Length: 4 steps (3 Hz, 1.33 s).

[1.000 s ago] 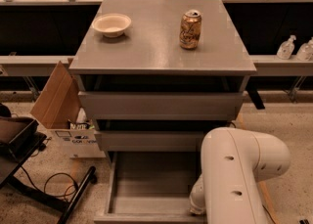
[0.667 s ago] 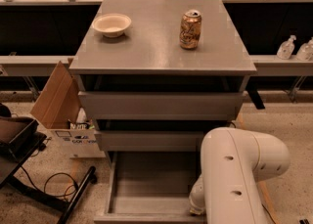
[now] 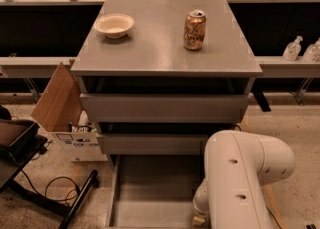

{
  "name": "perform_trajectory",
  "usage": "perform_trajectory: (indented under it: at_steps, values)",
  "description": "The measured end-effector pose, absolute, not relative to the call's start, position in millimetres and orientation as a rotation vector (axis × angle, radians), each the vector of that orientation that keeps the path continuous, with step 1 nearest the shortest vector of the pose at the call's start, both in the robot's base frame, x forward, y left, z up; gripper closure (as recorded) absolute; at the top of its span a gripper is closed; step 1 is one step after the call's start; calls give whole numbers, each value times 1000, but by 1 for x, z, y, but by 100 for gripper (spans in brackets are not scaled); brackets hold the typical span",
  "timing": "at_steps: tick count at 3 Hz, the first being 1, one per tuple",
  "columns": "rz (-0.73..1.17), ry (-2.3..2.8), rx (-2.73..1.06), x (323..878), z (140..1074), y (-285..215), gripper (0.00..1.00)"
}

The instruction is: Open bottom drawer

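The grey cabinet (image 3: pixel 165 43) has three drawers. The bottom drawer (image 3: pixel 150 193) is pulled out toward me, and its shallow grey tray is open to view below the middle drawer front (image 3: pixel 152 144). The top drawer front (image 3: pixel 164 108) sits above that. My white arm (image 3: pixel 240 178) reaches down at the lower right, over the right side of the open tray. The gripper is hidden below the arm, at the bottom edge of the view near the drawer's front right corner.
A tan bowl (image 3: pixel 114 25) and a drink can (image 3: pixel 194 30) stand on the cabinet top. An open cardboard box (image 3: pixel 62 115) stands on the floor at the left, with a black stand and cables (image 3: pixel 45 188) near it. Two bottles (image 3: pixel 292 49) stand on a shelf at the right.
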<state>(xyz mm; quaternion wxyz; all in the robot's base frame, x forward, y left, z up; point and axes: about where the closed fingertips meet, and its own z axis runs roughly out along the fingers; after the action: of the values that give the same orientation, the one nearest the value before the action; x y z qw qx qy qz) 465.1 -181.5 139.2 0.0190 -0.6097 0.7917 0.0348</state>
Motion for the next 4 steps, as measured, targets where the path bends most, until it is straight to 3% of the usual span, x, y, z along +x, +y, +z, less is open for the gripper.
perform_trajectory:
  at_steps: [1, 2, 4]
  values:
    - [108, 2458, -1893, 465, 139, -181, 0]
    - [111, 2459, -1894, 464, 138, -181, 18]
    - [99, 2443, -1886, 471, 155, -187, 65]
